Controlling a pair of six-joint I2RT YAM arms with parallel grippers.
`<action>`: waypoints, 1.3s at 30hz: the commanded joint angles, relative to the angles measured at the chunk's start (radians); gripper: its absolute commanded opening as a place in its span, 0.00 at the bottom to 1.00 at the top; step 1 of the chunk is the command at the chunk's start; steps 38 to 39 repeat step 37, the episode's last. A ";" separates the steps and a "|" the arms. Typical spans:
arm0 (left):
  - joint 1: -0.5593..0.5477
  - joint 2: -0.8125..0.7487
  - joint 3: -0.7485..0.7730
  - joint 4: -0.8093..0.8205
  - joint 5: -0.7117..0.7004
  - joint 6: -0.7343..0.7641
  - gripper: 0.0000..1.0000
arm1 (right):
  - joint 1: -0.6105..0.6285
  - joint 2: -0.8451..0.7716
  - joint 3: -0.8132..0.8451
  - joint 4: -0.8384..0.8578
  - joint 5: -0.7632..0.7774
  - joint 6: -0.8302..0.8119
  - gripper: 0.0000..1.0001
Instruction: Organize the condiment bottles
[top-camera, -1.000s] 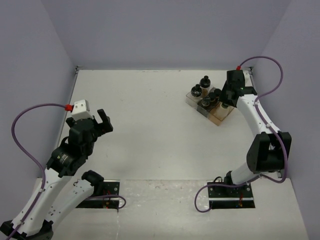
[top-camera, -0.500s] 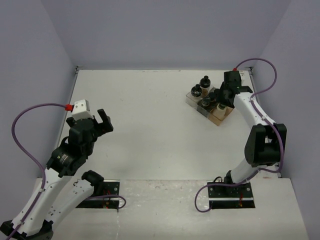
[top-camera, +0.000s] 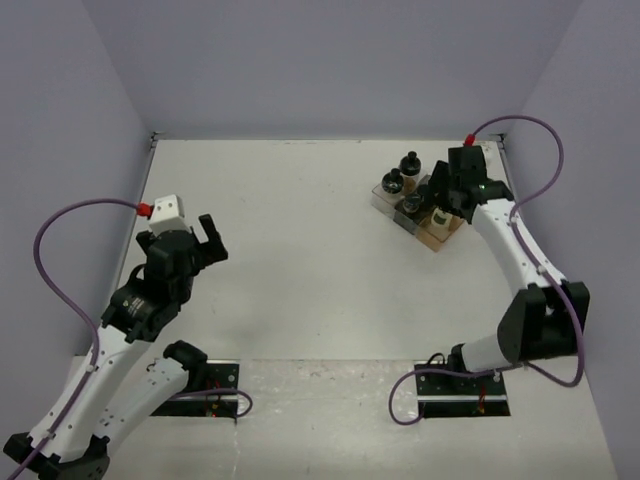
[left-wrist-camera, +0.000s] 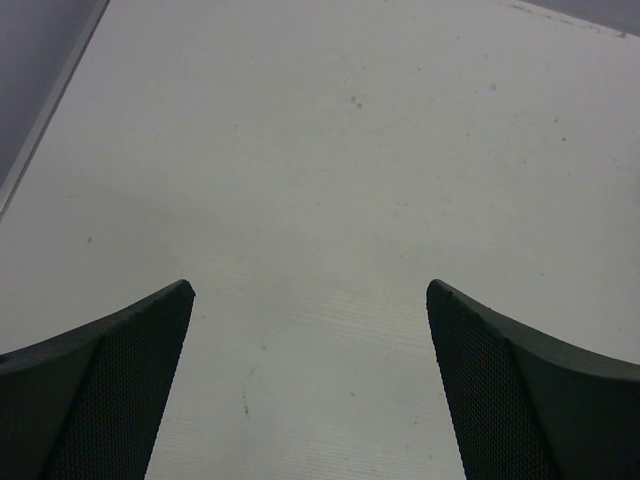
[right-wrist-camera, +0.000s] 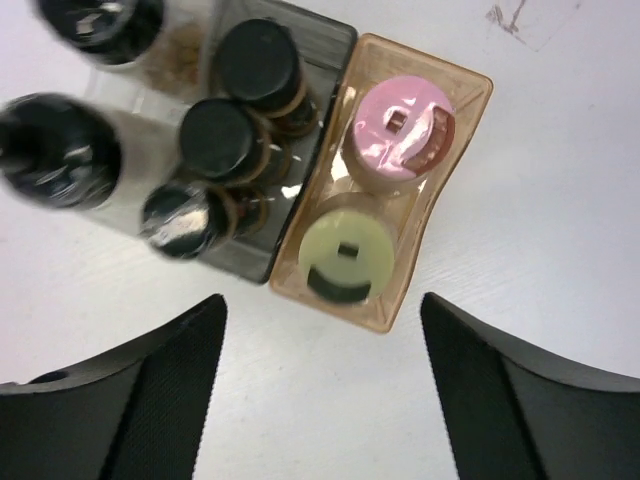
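Right claw (right-wrist-camera: 321, 297) open, holding nothing, hovering above jars (right-wrist-camera: 398, 130) packed in three trays (right-wrist-camera: 450, 80) at worktop's (top-camera: 300, 250) far right (left claw (left-wrist-camera: 310, 290) wide open, unladen). Risk: descending off-centre, clipping a cap, toppling neighbours.

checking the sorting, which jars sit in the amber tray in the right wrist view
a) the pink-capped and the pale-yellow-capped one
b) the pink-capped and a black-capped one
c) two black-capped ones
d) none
a, the pink-capped jar and the pale-yellow-capped jar stand side by side in the amber tray, while three black-capped jars fill the grey tray next to it.
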 joint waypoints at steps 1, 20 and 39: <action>0.056 0.038 0.004 0.016 -0.027 0.016 1.00 | 0.089 -0.256 -0.022 -0.040 0.031 -0.002 0.82; 0.250 -0.105 -0.045 0.082 0.070 0.048 1.00 | 0.405 -1.128 -0.315 -0.218 0.265 -0.117 0.99; 0.248 -0.082 -0.059 0.102 0.110 0.067 1.00 | 0.405 -1.128 -0.396 -0.161 0.248 -0.090 0.99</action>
